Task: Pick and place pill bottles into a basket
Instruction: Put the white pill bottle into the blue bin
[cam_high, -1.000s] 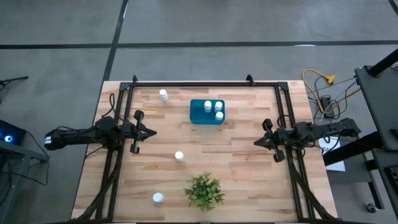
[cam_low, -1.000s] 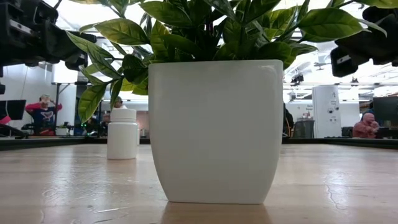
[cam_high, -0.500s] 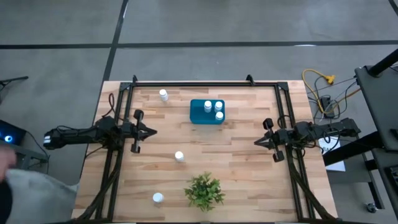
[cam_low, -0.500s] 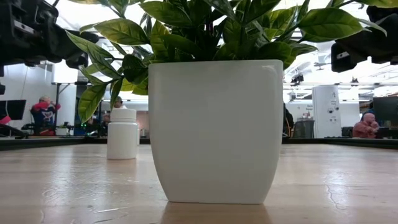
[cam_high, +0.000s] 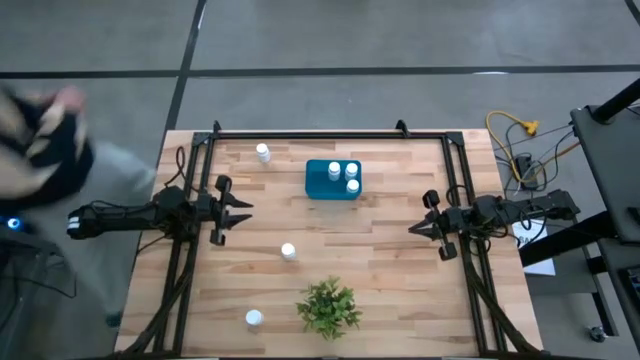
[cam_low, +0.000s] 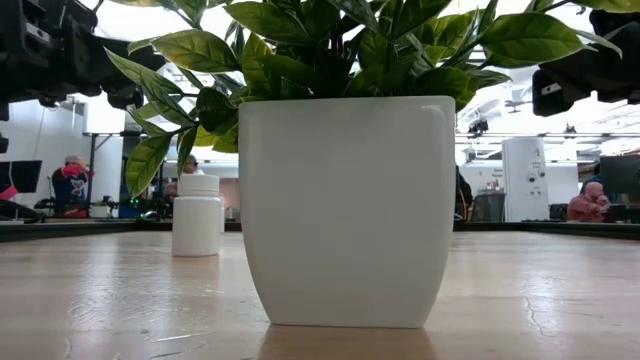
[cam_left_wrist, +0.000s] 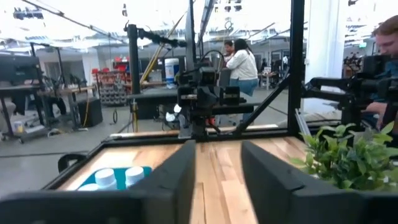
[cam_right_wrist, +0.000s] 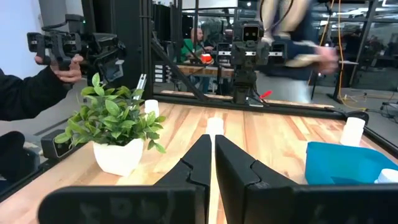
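Note:
Three white pill bottles stand in the teal basket (cam_high: 322, 181), at its right end (cam_high: 350, 176). Three more stand on their bases on the wooden table: one at the far left (cam_high: 262, 152), one in the middle (cam_high: 288, 251), one near the front (cam_high: 254, 318). My left gripper (cam_high: 246, 211) is open and empty at the table's left, pointing right, above the table. My right gripper (cam_high: 411, 230) is shut and empty at the table's right, pointing left. The left wrist view shows the basket (cam_left_wrist: 147, 171) beyond the spread fingers. The right wrist view shows the middle bottle (cam_right_wrist: 214, 126) beyond the shut fingers.
A green plant in a white pot (cam_high: 328, 306) stands near the front edge, right of the front bottle; it fills the low view (cam_low: 345, 210), with one bottle (cam_low: 197, 214) beside it. A black frame (cam_high: 330, 133) rims the table. A blurred person (cam_high: 45, 130) is beyond the left edge.
My left gripper has opened its fingers while staying in place. A person has moved along the table's left side, from the near corner toward the far side. The bottles and the basket have not moved.

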